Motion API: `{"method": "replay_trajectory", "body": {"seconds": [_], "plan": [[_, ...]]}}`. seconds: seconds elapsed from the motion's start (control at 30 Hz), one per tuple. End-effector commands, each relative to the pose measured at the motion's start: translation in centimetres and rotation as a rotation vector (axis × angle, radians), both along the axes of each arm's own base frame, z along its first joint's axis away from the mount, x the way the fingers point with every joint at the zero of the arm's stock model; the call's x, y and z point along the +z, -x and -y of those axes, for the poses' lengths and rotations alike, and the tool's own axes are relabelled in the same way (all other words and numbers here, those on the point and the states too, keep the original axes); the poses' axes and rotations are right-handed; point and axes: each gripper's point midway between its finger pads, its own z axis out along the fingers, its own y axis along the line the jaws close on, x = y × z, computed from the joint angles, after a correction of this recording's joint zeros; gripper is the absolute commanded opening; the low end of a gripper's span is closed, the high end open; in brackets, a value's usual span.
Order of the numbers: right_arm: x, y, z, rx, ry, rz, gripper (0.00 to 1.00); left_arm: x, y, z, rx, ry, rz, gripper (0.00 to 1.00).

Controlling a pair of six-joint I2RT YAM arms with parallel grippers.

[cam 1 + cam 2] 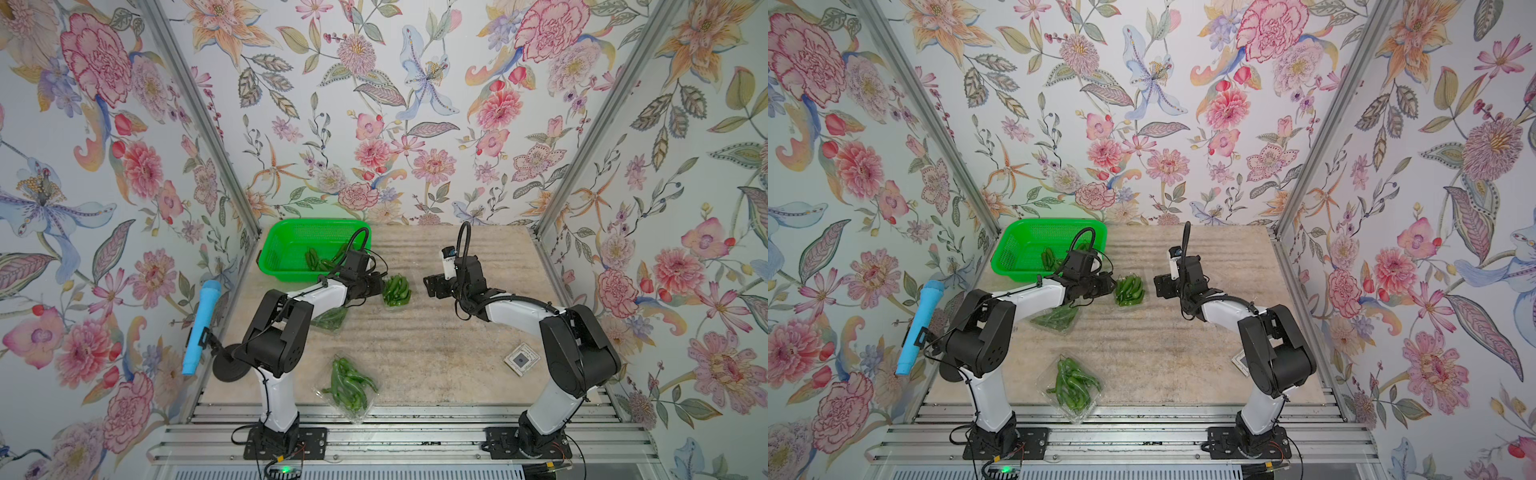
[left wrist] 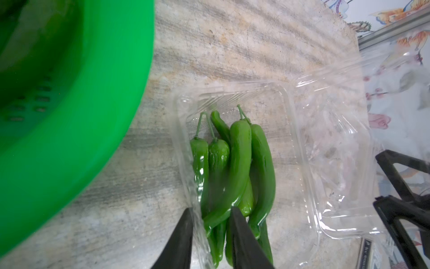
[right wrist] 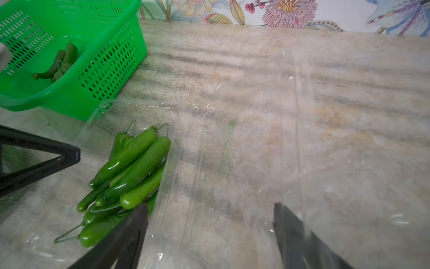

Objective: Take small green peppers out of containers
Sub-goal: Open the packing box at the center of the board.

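Left gripper (image 2: 211, 209) sits low at the near end of the open pack (image 2: 288, 93), jaws partly apart, with the pack wall and pepper tips between them and nothing clamped. Peppers (image 2: 239, 163) lie bunched in the pack straight ahead of it, stems pointing away; basket (image 2: 93, 116) close at its side. Right gripper (image 3: 209, 205) faces it across the pack, jaws wide apart; can't tell if it touches the clear lid (image 3: 297, 93). Judgement: shift off the wall, close on one pepper mid-body, lift straight up; right should pin the lid so the light pack doesn't ride up
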Motion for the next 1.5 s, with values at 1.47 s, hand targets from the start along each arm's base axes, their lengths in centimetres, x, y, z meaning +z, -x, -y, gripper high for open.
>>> {"method": "replay_trajectory", "body": {"seconds": [1.47], "plan": [[12.9, 3.4, -7.2, -0.024, -0.029, -0.1, 0.74, 8.6, -0.7, -7.7, 0.079, -0.138, 0.247, 0.46]]}}
